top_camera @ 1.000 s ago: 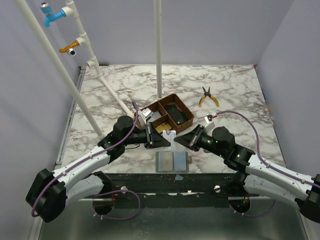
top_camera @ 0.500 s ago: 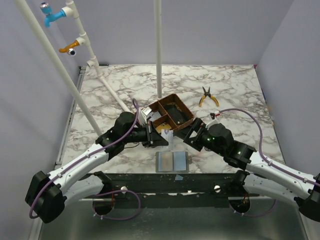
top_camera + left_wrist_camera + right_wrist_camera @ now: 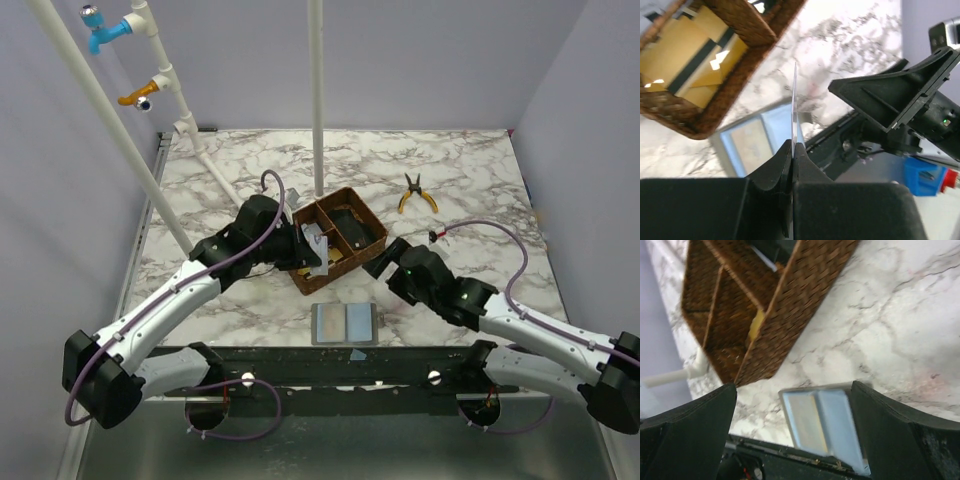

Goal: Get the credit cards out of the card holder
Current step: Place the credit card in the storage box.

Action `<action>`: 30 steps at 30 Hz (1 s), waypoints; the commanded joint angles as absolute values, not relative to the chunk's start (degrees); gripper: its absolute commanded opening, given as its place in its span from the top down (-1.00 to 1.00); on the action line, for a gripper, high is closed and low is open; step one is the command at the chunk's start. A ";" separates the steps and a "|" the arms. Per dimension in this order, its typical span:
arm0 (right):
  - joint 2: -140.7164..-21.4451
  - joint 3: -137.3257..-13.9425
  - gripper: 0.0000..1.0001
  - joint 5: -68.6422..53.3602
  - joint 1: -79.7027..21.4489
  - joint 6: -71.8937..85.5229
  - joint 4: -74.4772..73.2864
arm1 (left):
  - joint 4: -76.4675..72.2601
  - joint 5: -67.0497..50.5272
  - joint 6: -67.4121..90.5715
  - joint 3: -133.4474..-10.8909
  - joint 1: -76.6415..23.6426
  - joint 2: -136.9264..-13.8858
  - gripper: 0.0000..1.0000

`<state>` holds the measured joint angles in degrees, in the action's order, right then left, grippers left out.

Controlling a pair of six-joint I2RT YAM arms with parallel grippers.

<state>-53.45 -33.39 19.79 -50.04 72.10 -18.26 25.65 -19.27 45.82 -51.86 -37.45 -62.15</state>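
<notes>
The card holder lies open and flat near the table's front edge, pale blue-grey inside, with a tan card face showing in its left half. My left gripper is shut on one whitish credit card, held over the near corner of the wooden tray. The left wrist view shows that card edge-on, pinched between the jaws, with the card holder below. My right gripper is open and empty, just up and right of the card holder.
The brown tray has three compartments holding dark and yellow items. Yellow-handled pliers lie at the back right. A white vertical pole and slanted white pipes stand behind and to the left.
My right gripper opened, let go of the card and drew back to the right. My left gripper kept hold of the card and carried it back toward the tray.
</notes>
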 commanded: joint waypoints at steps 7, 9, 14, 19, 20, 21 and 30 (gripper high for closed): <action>-63.52 -38.99 -1.00 17.19 -37.98 72.72 -24.72 | 39.89 -7.13 38.27 -66.63 -33.30 -72.07 1.00; -64.04 -40.54 -1.00 16.14 -33.45 72.04 -26.42 | 41.77 -5.77 37.27 -69.62 -32.90 -74.27 1.00; -64.98 -44.05 -1.00 15.37 -23.86 69.78 -28.60 | 45.04 -4.08 34.79 -75.28 -31.46 -79.10 1.00; -69.27 -46.30 -1.00 11.77 -15.82 69.42 -28.61 | 47.13 -3.33 32.85 -79.06 -30.08 -83.17 1.00; -70.52 -46.77 -1.00 11.16 -14.77 69.16 -28.36 | 47.27 -2.88 32.32 -79.62 -30.01 -83.91 1.00; -71.54 -47.45 -1.00 11.01 -14.19 68.82 -28.11 | 47.53 -2.53 31.78 -80.36 -29.93 -84.69 1.00; -80.28 -53.55 -1.00 10.94 -12.85 67.20 -25.06 | 49.70 -2.20 28.86 -85.78 -29.15 -90.91 1.00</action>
